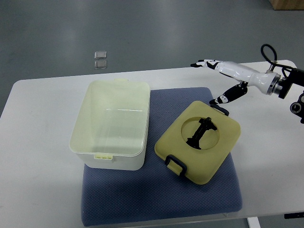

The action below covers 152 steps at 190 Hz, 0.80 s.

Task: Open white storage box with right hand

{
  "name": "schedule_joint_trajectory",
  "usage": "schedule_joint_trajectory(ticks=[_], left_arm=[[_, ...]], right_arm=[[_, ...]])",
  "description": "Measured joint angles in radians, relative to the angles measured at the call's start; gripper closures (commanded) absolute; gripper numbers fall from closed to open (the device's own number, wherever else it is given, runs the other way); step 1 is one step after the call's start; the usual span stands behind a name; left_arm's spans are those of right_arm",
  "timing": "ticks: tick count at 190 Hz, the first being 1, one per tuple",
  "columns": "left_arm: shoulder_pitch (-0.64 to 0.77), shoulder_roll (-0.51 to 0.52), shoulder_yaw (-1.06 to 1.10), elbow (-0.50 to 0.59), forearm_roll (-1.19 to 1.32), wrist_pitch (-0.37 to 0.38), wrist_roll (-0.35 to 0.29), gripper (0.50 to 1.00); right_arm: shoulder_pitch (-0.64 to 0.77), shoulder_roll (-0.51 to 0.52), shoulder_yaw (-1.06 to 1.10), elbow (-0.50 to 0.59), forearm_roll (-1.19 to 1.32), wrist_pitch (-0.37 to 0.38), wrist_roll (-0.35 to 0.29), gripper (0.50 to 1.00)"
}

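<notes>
The white storage box (112,124) stands open on the left part of a blue mat (161,199), its pale inside empty. Its cream lid (199,140) lies flat on the mat to the right of the box, with a black handle in a round recess and black clips on two opposite sides. My right hand (219,78) hovers above the table beyond the lid's far corner, white fingers (204,63) stretched out to the left and the dark thumb hanging down. It holds nothing. The left arm does not show.
The white table (38,142) carries the mat. Its far edge runs behind the box, with grey floor beyond and two small clear squares (100,59) lying there. A black cable and wrist joint (285,85) sit at the right edge.
</notes>
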Motion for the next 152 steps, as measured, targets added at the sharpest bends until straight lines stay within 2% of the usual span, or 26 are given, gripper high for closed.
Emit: schedule_joint_trajectory(ticks=[15,40,63,102,126,152], left_arm=[[0.0,0.0,0.0,-0.001,0.0,0.0,0.0,0.5],[0.0,0.0,0.001,-0.003,0.0,0.0,0.0,0.5],[0.0,0.0,0.002,-0.003,0.0,0.0,0.0,0.5],[0.0,0.0,0.0,-0.004,0.0,0.0,0.0,0.5],[0.0,0.0,0.0,-0.004,0.0,0.0,0.0,0.5],[0.0,0.0,0.001,-0.004,0.0,0.0,0.0,0.5]], right_arm=[[0.008,0.014,0.087,-0.026,0.195,0.04,-0.074,0.572],[0.009,0.095,0.197,-0.059,0.585,0.049,-0.228,0.572],[-0.01,0.155,0.257,-0.068,0.938,0.048,-0.307,0.572],[-0.045,0.226,0.274,-0.091,1.358,0.058,-0.334,0.57],[-0.063,0.286,0.277,-0.137,1.465,0.076,-0.327,0.57],[-0.106,0.346,0.329,-0.19,1.493,0.13,-0.32,0.57]])
